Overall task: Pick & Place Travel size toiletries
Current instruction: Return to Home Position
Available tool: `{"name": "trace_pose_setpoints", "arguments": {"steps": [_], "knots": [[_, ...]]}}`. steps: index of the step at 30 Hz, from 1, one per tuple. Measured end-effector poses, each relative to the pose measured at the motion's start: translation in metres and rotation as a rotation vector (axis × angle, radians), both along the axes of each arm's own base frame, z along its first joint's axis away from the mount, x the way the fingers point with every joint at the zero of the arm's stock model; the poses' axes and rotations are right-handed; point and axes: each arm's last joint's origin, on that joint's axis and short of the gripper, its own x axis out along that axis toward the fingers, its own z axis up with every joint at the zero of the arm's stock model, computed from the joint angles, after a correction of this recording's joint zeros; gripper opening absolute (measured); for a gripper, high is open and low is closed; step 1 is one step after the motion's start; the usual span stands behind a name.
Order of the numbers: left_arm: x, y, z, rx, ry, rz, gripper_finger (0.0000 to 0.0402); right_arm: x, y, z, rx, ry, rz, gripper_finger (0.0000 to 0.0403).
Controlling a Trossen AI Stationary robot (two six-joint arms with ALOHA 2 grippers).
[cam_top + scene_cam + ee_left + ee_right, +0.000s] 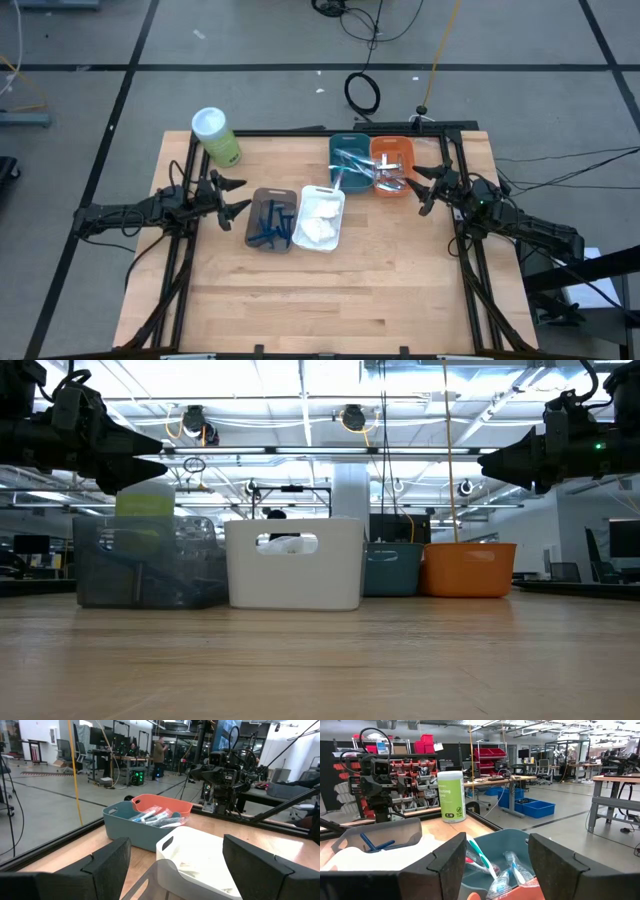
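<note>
Hovering above the table point(350, 300) near its side edges, both arms empty.

- Left gripper point(238, 196): jaws spread wide, nothing between them, near the brown bin point(272, 191).
- Right gripper point(421, 190): jaws spread too, empty, just beside the orange bin point(392, 141).
- Toiletries all binned: dark blue razors point(272, 225) in the brown bin, white pads point(318, 222) in the white bin point(320, 188), toothbrushes point(350, 165) in the teal bin point(349, 138), silvery pieces point(390, 172) in the orange bin. None seen loose on the wood.
- Green canister point(215, 135) stands at the back-left corner.

Judgement: sorting looks done, and the step in hand is the retreat to rest. The next move calls for no grasp, only staying above the bin rims while folding back. The right arm has the orange rim closest.
</note>
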Motion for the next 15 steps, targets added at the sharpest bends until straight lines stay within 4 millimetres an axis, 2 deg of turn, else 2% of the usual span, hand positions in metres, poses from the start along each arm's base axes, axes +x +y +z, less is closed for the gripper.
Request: {"name": "trace_pose_setpoints", "arguments": {"steps": [15], "knots": [[0.0, 0.0, 0.0, 0.0, 0.0, 0.0, 0.0306, 0.0, 0.0, 0.0, 0.0, 0.0, 0.0, 0.0201]]}}
